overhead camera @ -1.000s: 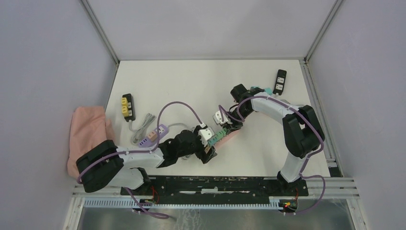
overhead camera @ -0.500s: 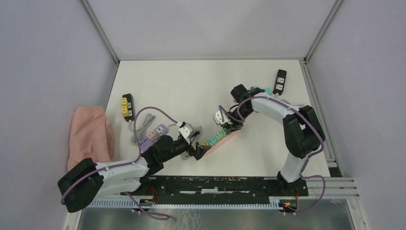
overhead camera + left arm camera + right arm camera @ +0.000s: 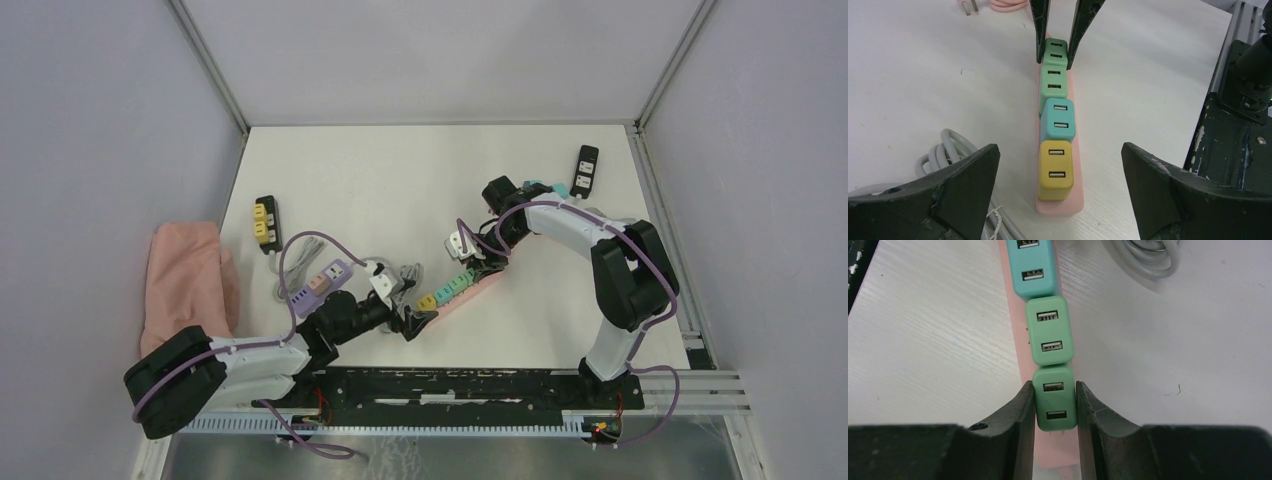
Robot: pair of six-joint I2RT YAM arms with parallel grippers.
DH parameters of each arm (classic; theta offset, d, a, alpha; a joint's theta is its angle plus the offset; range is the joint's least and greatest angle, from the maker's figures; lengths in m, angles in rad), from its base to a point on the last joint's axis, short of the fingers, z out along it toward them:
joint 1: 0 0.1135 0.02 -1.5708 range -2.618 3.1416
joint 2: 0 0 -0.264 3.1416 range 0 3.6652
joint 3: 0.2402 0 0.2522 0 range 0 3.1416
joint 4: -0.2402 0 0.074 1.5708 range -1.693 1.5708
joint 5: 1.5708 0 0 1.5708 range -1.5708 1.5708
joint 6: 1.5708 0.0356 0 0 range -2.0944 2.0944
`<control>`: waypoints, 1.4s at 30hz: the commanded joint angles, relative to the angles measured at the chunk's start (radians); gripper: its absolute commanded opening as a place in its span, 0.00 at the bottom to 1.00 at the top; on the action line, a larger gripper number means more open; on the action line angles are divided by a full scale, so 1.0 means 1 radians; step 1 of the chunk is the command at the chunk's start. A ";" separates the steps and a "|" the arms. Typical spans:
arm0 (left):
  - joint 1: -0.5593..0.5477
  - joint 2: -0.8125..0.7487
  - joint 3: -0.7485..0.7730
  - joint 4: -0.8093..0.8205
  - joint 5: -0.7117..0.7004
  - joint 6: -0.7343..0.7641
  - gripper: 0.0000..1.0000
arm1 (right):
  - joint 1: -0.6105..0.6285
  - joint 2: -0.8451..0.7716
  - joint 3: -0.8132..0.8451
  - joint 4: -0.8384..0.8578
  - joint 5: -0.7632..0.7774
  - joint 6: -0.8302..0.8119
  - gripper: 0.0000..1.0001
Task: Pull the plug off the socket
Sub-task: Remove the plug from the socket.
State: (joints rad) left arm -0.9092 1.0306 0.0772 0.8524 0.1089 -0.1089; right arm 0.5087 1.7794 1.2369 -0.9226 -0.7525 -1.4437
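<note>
On the white table (image 3: 400, 170) we see a pink socket strip (image 3: 1060, 207) carrying 4 plugs in a row. Our left gripper (image 3: 1059, 150) gapes wide near the yellow plug (image 3: 1053, 172), holding nothing; our right gripper (image 3: 1055, 402) clamps the dark green plug (image 3: 1054, 50), seated at the opposite end.

Left arm (image 3: 250, 355): white shells, black joint blocks. Right arm (image 3: 575, 225): same white-and-black build. Purple cable (image 3: 315, 236) runs along each arm. Black base rail (image 3: 450, 385), paint scuffed. Left claw (image 3: 1059, 149): two broad matte black wedge fingers (image 3: 963, 190). Right claw (image 3: 1054, 386): black fingers, curved inner faces, small round hole in one.
</note>
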 commanded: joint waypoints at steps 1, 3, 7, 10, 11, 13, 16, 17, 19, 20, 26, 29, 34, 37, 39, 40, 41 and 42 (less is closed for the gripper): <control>0.003 0.045 0.030 0.091 0.034 0.043 0.97 | 0.006 -0.021 -0.016 -0.086 0.009 0.057 0.00; 0.002 0.072 0.044 0.097 0.047 0.039 0.97 | 0.006 -0.021 -0.017 -0.086 0.006 0.058 0.00; 0.002 0.125 0.065 0.106 0.056 0.038 0.96 | 0.005 -0.021 -0.016 -0.088 0.004 0.058 0.00; 0.000 0.162 0.087 0.087 0.040 0.042 0.91 | 0.006 -0.021 -0.015 -0.090 0.002 0.058 0.00; 0.000 0.175 0.098 0.071 0.028 0.045 0.88 | 0.006 -0.021 -0.014 -0.089 0.002 0.057 0.00; 0.000 0.202 0.125 0.033 0.008 0.057 0.82 | 0.006 -0.021 -0.014 -0.089 0.001 0.057 0.00; -0.003 0.246 0.155 -0.005 -0.005 0.074 0.72 | 0.007 -0.020 -0.012 -0.093 -0.002 0.059 0.00; -0.003 0.260 0.162 -0.008 -0.006 0.079 0.69 | 0.007 -0.019 -0.011 -0.094 -0.003 0.059 0.00; -0.005 0.285 0.172 -0.010 -0.005 0.087 0.65 | 0.006 -0.020 -0.010 -0.094 -0.006 0.062 0.00; -0.006 0.297 0.177 -0.010 -0.005 0.092 0.63 | 0.006 -0.020 -0.010 -0.094 -0.008 0.062 0.00; -0.009 0.359 0.224 -0.046 -0.003 0.123 0.36 | 0.005 -0.017 -0.006 -0.101 -0.024 0.065 0.00; -0.011 0.366 0.230 -0.059 -0.004 0.137 0.09 | 0.007 -0.016 -0.003 -0.098 -0.031 0.081 0.00; -0.011 0.364 0.237 -0.102 0.004 0.170 0.03 | 0.007 -0.018 0.013 -0.070 -0.063 0.164 0.00; -0.011 0.372 0.244 -0.128 0.007 0.184 0.03 | 0.006 -0.029 0.015 -0.059 -0.118 0.197 0.00; -0.010 0.376 0.244 -0.139 0.005 0.192 0.03 | 0.001 -0.022 0.036 -0.041 -0.072 0.240 0.00; -0.011 0.376 0.242 -0.140 0.006 0.194 0.03 | -0.008 -0.019 0.043 -0.035 -0.044 0.250 0.00; -0.011 0.378 0.238 -0.141 0.006 0.197 0.03 | -0.025 -0.017 0.043 -0.032 -0.026 0.253 0.00; -0.010 0.377 0.236 -0.141 0.006 0.198 0.03 | -0.047 -0.019 0.038 -0.035 -0.023 0.246 0.00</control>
State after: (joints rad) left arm -0.9203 1.3796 0.2871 0.7506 0.1257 0.0128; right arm 0.4965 1.7790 1.2419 -0.9150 -0.7452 -1.3067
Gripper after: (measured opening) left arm 0.368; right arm 0.349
